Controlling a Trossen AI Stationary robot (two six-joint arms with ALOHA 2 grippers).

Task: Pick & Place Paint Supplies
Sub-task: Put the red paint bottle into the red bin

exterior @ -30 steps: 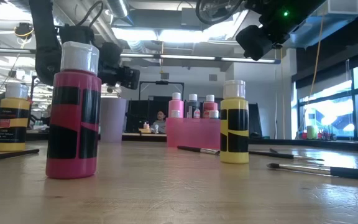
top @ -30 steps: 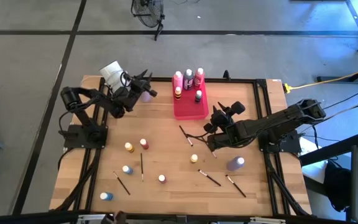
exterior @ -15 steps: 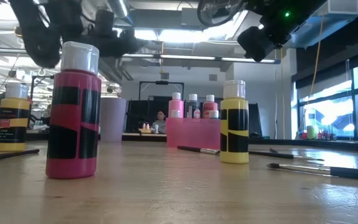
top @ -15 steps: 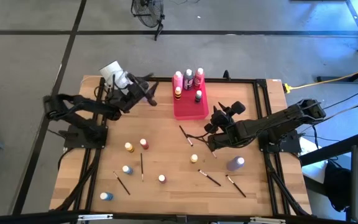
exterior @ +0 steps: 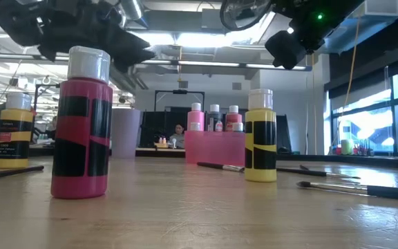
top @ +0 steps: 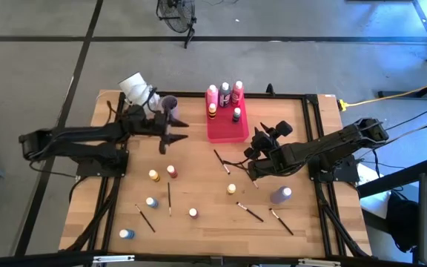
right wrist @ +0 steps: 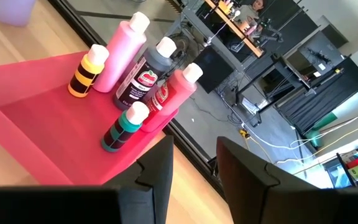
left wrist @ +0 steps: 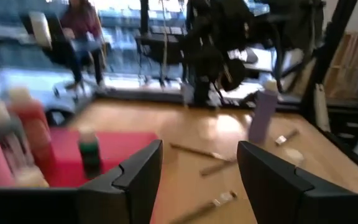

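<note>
Wood surface: the tabletop (top: 199,174) carries loose paint bottles and brushes in front of the pink-red tray (top: 226,127).
Tray contents: five bottles stand in the tray, crowded toward its far end; the near part is bare.
Left gripper: the left gripper (top: 170,136) hangs above the tabletop just beside the tray's left wall, in front of the lilac cup (top: 170,103); its fingers stand apart with nothing between them, as the left wrist view shows.
Right gripper: the right gripper (top: 258,141) sits near the tray's right front corner, pointing toward the tray; its fingers (right wrist: 156,171) are apart and hold nothing.
Nearest bottles: the red bottle (top: 172,171) and the yellow bottle (top: 153,176) stand upright side by side, nearer the front edge than the left fingers and almost straight below them in the high view.
Deciding relation: the red bottle is close to the left gripper and well apart from the right one, so the left arm looks the better placed.
Long axis: both bottles stand vertical, so a grasp from the side across the body seems to fit.
Nearest brush: a brush (top: 222,161) lies slanting between the tray and the right gripper, closer to the right arm.
Other supplies: more bottles and brushes lie scattered toward the front edge.
</note>
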